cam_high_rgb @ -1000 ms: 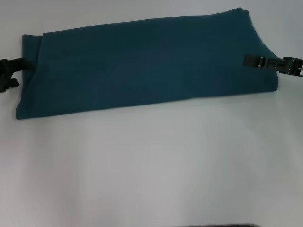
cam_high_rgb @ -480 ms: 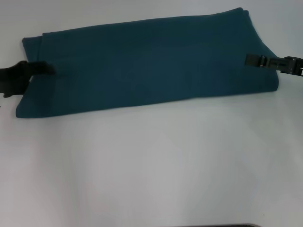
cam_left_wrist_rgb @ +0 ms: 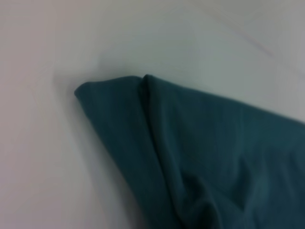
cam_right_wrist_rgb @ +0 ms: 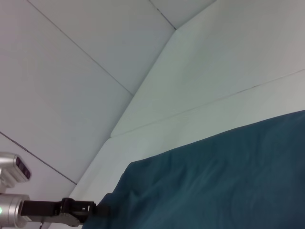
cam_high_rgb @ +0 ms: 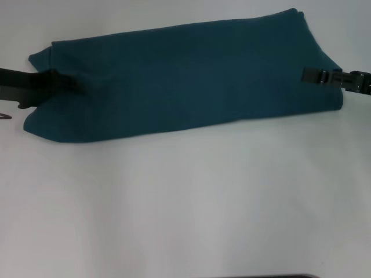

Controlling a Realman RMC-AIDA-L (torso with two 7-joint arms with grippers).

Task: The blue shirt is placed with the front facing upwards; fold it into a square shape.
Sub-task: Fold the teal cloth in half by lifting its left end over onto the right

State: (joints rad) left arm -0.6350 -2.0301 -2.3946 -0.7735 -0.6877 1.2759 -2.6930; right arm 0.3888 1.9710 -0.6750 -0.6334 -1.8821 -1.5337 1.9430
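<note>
While the shirt [cam_high_rgb: 185,75] lies as a long folded band across the far part of the white counter [cam_high_rgb: 185,202], a gripper sits at each of its short ends. Its long axis runs from the robot's left to its right, tilting a little farther away toward the right end. Only plain teal cloth faces up; no lettering or collar shows.

At the shirt's left end, the left gripper [cam_high_rgb: 58,81] reaches in over the edge, and the cloth there bunches and rises around it, the two left corners drawn in toward it. It is still open on that edge, not yet pinching the shirt, though the fingers themselves are dark and hard to separate. The left wrist view shows a layered corner of the shirt [cam_left_wrist_rgb: 200,152] lifted and creased just below the camera.

At the shirt's right end, the right gripper [cam_high_rgb: 316,76] lies flat on top of the cloth, just inside the edge; whether it is spread or clamped I cannot tell.

My judgement is that the band must be folded across its length to make a square, so the left end has to travel toward the right end along the long axis. The left gripper seems placed to carry it, with the right one anchoring. No containers are in view.
</note>
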